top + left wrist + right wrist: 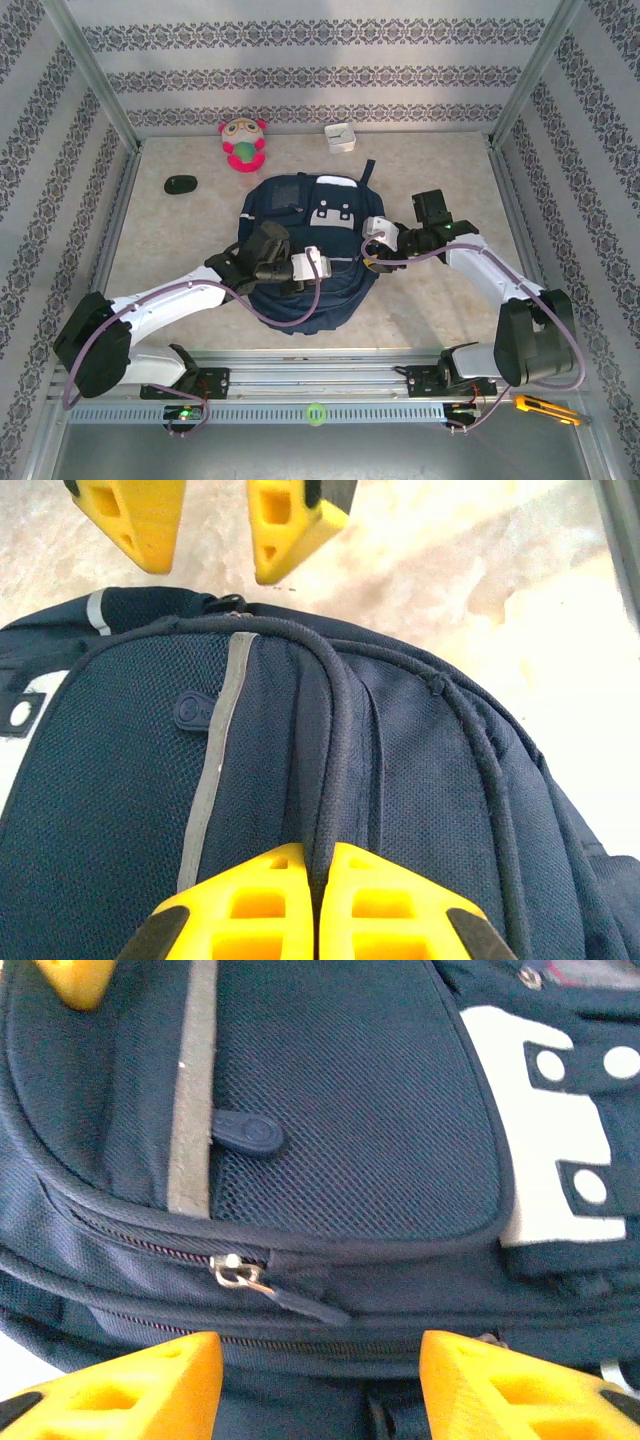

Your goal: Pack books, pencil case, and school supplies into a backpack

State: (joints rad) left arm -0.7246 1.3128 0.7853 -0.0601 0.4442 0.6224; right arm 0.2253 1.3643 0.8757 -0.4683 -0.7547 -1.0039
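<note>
backpack (290,205): flat mid-table, likely soft, floppy | left gripper (318,865): pinched shut on backpack's piping ridge | right gripper (318,1352): half open, empty, near zipper pull (238,1275) | best hold: probably that pull

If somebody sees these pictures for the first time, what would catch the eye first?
First, the big navy backpack, lying in the middle of the table. The left gripper is shut at a raised seam of it, while the right gripper stands open over a zipper. Behind, a bright pink toy sits at the table's back edge.
</note>
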